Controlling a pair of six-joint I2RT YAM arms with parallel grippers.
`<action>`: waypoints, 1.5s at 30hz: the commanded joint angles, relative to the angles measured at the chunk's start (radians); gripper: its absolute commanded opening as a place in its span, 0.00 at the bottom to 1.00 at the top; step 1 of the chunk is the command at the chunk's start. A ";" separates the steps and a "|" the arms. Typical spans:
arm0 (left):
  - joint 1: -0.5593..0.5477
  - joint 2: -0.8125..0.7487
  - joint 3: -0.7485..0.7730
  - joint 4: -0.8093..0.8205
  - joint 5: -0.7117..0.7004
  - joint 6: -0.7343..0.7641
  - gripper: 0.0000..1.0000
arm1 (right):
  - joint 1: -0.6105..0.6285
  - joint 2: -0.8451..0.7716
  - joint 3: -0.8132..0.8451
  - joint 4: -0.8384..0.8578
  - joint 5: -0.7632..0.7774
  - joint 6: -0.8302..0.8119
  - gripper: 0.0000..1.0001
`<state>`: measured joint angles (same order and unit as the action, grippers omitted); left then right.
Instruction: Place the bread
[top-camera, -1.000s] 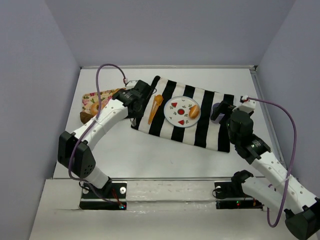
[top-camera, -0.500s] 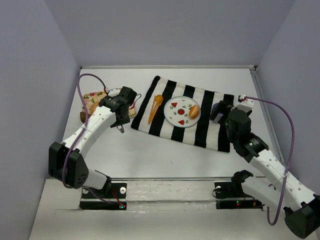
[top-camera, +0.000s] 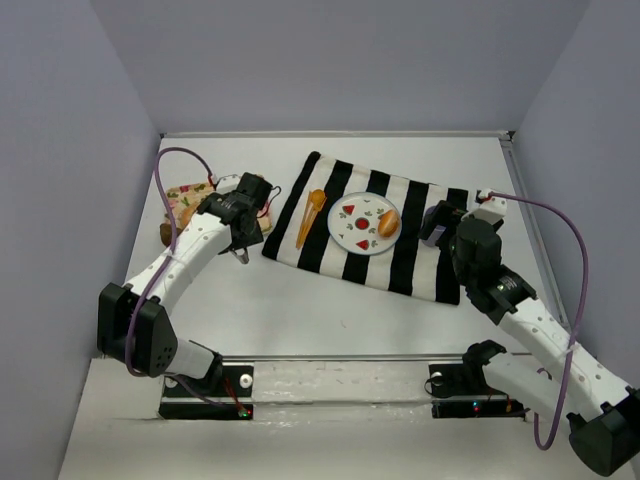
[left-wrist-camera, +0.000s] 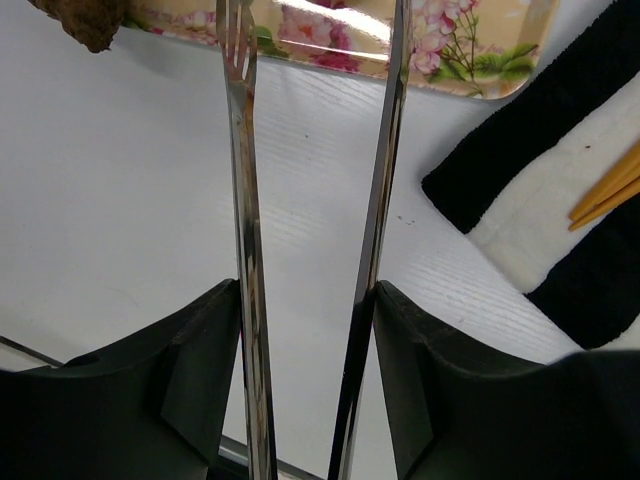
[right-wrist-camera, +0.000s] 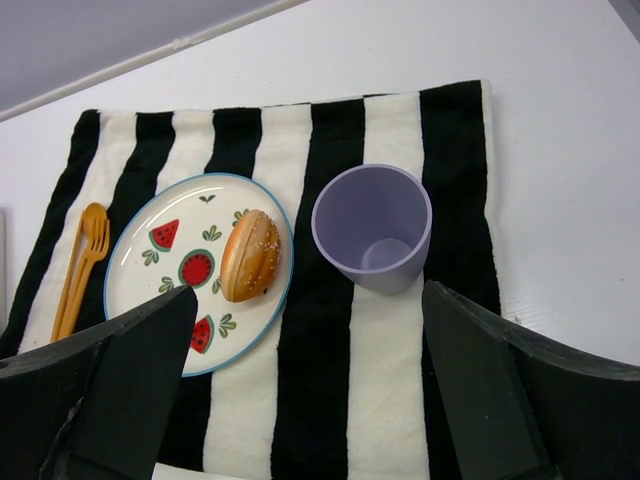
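Note:
A seeded bread roll (top-camera: 389, 222) lies on the watermelon plate (top-camera: 348, 232) on the striped cloth; it also shows in the right wrist view (right-wrist-camera: 250, 256), on the plate (right-wrist-camera: 135, 265). My left gripper (top-camera: 245, 217) is part open, holding metal tongs (left-wrist-camera: 243, 200), whose arms stand apart and hold nothing. Their tips reach the near edge of the floral tray (left-wrist-camera: 330, 30). In the left wrist view the gripper (left-wrist-camera: 305, 300) is over bare table. My right gripper (right-wrist-camera: 308, 290) is open and empty, just short of a purple cup (right-wrist-camera: 372, 228).
The floral tray (top-camera: 185, 200) at the left holds another brown bread piece (top-camera: 167, 233), also seen in the left wrist view (left-wrist-camera: 80, 20). Orange cutlery (top-camera: 312, 213) lies on the striped cloth (top-camera: 400, 262) left of the plate. The purple cup (top-camera: 437, 218) stands right of the plate.
My left gripper with the tongs has swung left, from the cloth's left edge to the table beside the floral tray, then stayed nearly still. The right arm has barely moved.

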<state>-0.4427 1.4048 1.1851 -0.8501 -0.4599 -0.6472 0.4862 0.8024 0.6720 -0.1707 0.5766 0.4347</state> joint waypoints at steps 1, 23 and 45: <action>0.007 -0.003 -0.012 0.028 -0.026 0.020 0.63 | 0.009 0.004 0.003 0.051 0.011 -0.002 1.00; 0.091 0.063 -0.016 0.128 0.020 0.115 0.53 | 0.009 0.003 0.001 0.056 0.016 -0.007 1.00; 0.010 -0.178 0.093 0.105 0.182 0.058 0.35 | 0.009 -0.006 0.000 0.057 0.016 -0.007 1.00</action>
<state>-0.3809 1.2400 1.2079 -0.7677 -0.3214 -0.5816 0.4862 0.8112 0.6720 -0.1699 0.5766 0.4343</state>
